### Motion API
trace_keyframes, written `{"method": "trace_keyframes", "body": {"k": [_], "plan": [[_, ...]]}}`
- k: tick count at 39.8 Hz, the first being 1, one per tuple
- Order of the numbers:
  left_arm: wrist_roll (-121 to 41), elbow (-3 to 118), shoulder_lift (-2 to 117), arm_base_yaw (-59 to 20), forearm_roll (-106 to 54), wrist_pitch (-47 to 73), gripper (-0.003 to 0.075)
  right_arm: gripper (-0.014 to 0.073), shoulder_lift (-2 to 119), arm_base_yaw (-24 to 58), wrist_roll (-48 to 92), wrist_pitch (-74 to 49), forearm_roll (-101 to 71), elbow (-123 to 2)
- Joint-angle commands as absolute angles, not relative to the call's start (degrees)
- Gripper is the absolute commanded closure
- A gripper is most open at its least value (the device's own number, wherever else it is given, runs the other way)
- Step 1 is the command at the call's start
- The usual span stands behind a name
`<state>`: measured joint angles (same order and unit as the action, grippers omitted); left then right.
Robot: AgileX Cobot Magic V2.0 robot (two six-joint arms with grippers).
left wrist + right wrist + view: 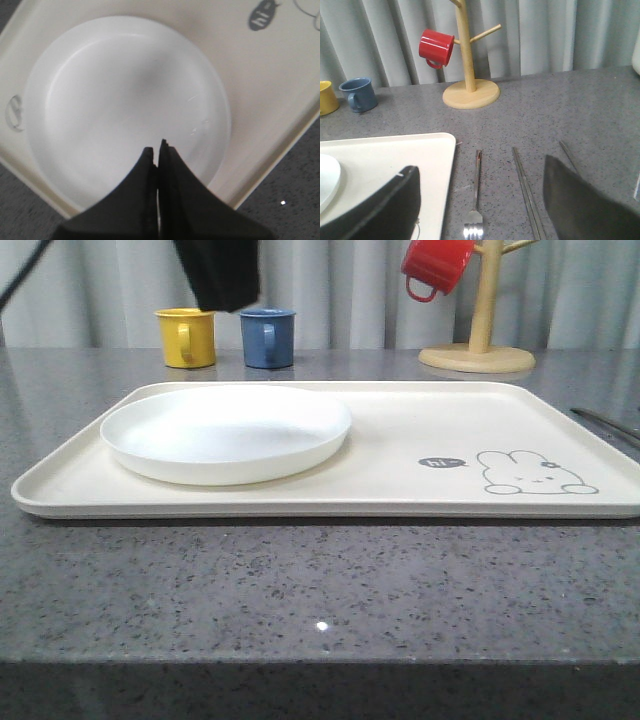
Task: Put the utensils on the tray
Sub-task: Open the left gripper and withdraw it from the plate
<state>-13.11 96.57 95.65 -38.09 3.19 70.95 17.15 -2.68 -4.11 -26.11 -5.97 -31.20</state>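
1. My left gripper (158,150) is clenched on nothing, hovering over the plate (125,100) on the tray (400,430).
2. My right gripper (480,200) is spread wide, grasping nothing.
3. Fork (475,200) and chopsticks (526,192) lie on the counter (320,590) at the tray's 3 o'clock.

Grey countertop (320,580): tray (400,435), fork (475,200), apparently chopsticks (527,195)

Cream tray (400,420), grey rabbit print; silver fork (476,200)
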Motion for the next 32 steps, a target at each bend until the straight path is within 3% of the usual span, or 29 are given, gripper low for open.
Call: {"method": "trace_keyframes", "body": {"k": [1, 15, 32], "plan": [[-10.5, 94.5, 88.2, -32.9, 3.6, 72.8, 0.0738, 0.0054, 18.2, -3.1, -3.8, -21.6, -5.8, -33.1], [-5.9, 72.4, 68.2, -16.4, 1.5, 57.5, 0.0738, 0.0054, 18.2, -3.1, -3.8, -21.6, -5.8, -33.1], [-5.3, 39.7, 36.3, -14.1, 0.0, 32.6, 0.0738, 0.0054, 18.2, -3.1, -3.8, -21.6, -5.8, -33.1]]}}
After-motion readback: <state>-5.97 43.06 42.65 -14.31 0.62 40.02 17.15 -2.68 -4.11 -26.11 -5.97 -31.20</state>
